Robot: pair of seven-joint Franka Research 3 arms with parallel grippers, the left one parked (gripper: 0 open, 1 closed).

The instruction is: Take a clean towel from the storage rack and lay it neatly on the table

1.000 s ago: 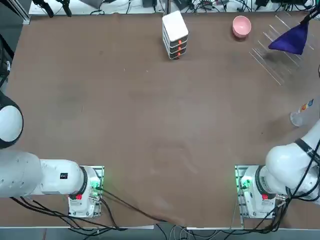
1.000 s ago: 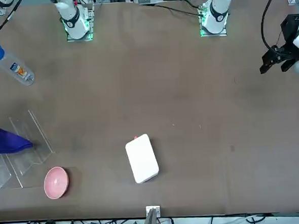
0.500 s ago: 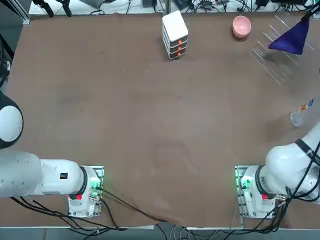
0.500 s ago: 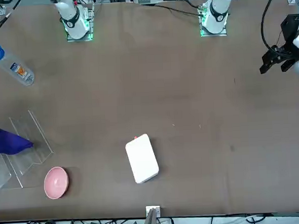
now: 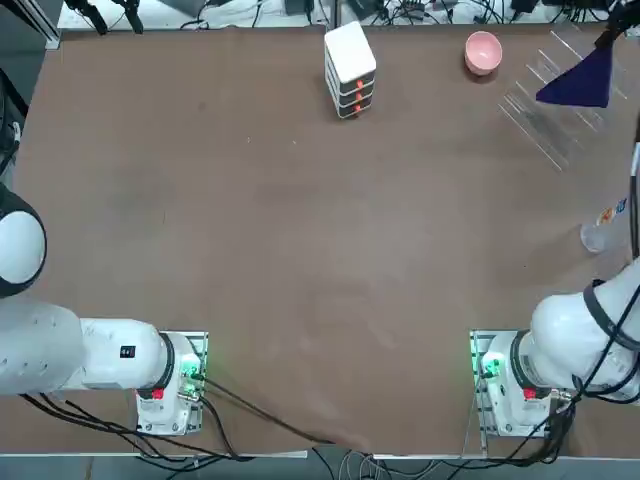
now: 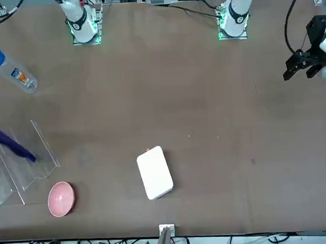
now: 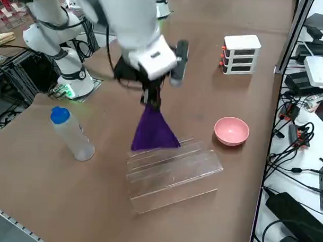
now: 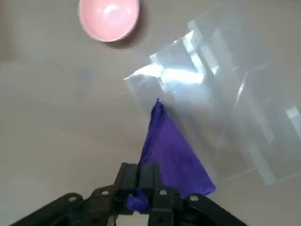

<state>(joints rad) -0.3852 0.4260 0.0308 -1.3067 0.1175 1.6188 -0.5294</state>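
1. So my right black two-finger pincer (image 7: 153, 106) is clamped on the deep purple cloth towel (image 7: 153, 130).
2. Towel's hanging over the clear plastic rack (image 7: 173, 174), around 1 o'clock on the brown bench (image 5: 300, 230).

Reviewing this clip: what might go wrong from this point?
The towel hangs from the right gripper by one pinched part, so it could slip or land bunched. Its lower edge hangs close to the clear rack and might snag or drag it. The pink bowl sits beside the rack and could get knocked.
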